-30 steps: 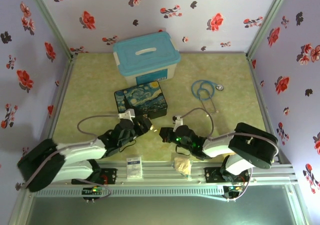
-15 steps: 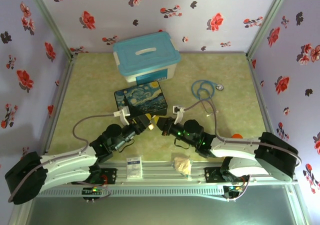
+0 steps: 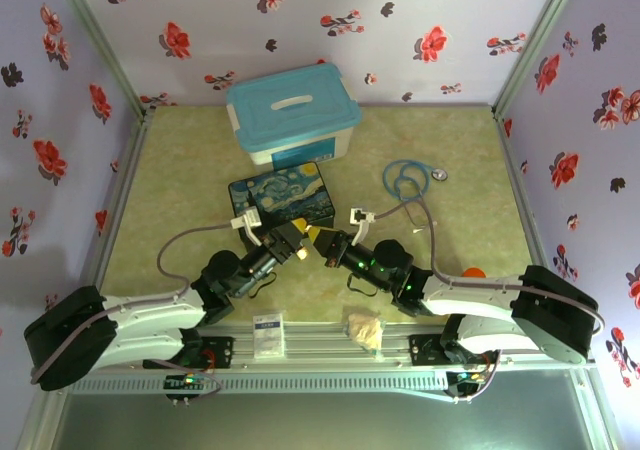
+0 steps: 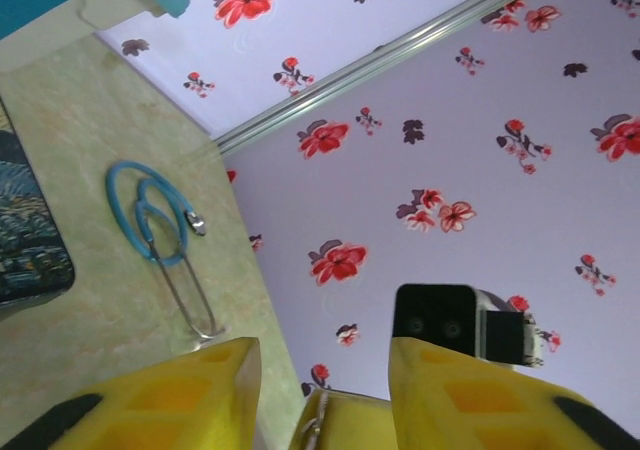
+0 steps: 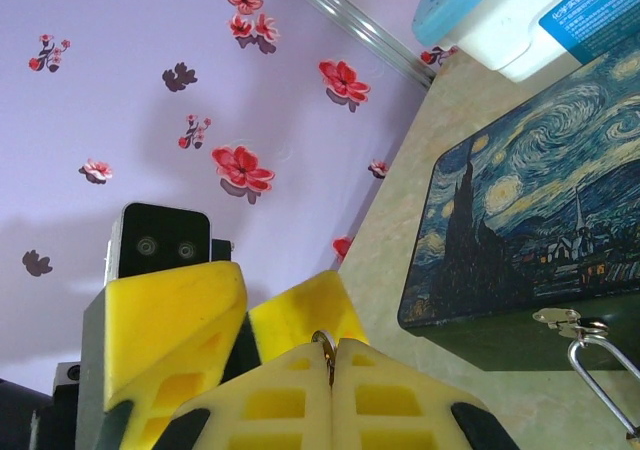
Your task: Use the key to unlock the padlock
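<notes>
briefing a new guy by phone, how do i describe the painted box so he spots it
Find the teal-lidded white tub at the back of the table. Just in front of it lies the painted box, flat and dark. Unlike the blue stethoscope to its right, its lid shows a starry night.

Blue box label (image 5: pixel 590 15) carries Chinese characters, illegible.

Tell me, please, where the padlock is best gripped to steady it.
Probably by the body of the padlock, from the front: its thin shackle hangs from the clasp on the starry box, leaving little to pinch. That body is cut off at the frame's edge.
</notes>
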Controlling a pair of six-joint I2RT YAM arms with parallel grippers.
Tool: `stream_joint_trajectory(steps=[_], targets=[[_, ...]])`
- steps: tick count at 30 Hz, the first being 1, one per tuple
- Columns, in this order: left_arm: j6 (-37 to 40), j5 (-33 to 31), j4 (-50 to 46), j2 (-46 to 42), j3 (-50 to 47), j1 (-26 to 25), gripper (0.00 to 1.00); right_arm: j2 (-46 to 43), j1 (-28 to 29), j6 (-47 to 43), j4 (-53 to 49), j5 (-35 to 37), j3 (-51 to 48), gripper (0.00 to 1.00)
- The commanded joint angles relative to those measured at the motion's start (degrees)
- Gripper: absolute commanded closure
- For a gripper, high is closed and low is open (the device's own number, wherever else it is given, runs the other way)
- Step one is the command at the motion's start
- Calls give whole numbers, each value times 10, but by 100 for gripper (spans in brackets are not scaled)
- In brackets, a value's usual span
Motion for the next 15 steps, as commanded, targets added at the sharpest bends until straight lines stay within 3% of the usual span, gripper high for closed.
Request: stream_joint_trajectory(steps=[1,11,15], targets=[[3,-1,34,-4,6,-5,71,1,4,8,24,15,4,100],[-5,-5,31,4,6,-6,77,17,9,16,43,19,12,100],[-5,-6,29,2,4,-6,87,31,11,25,55,19,17,100]])
